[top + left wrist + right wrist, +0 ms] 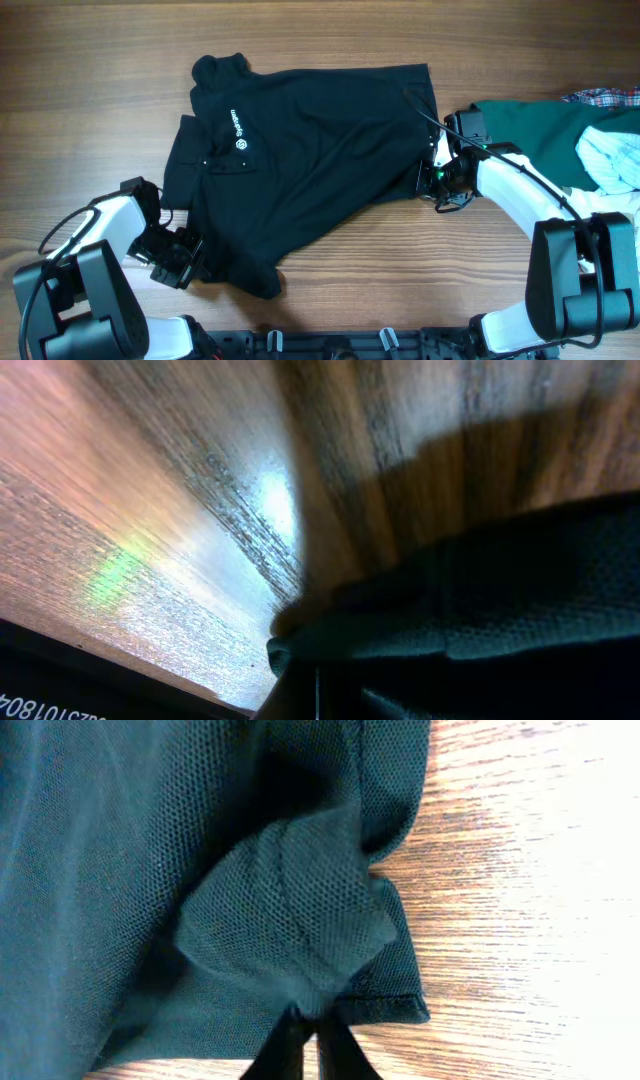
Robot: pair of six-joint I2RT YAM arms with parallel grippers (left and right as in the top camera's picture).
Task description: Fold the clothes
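- Overhead: we are looking at the shirt [320, 140] lying spread and rumpled on the bench [100, 60], collar at the upper left, logo facing up. The left end effector [180, 258] is sitting at the shirt's lower left edge, and the right end effector [440, 178] is sitting at its right edge. A green garment [530, 130] is lying off to the right, apart from the shirt, and is not ours to fold.
- Left wrist: we are seeing a bunched lip of the shirt [500, 600] rising off the bench [150, 510] close to the camera. The fingers are lost in the dark, so we cannot tell whether this end effector is closed on the cloth or only resting beside it.
- Right wrist: the right end effector [305, 1045] is pinching a puckered corner of the shirt [150, 870], its fingers closed together on the mesh near the hemmed edge.
- Step: we are judging that the first fold is only starting, with both arms taking hold of opposite edges. Next, we are expecting to lift both edges together and carry them across the body. That calls for a sure left grip first and even tension, so the soft cloth is not slipping or dragging.
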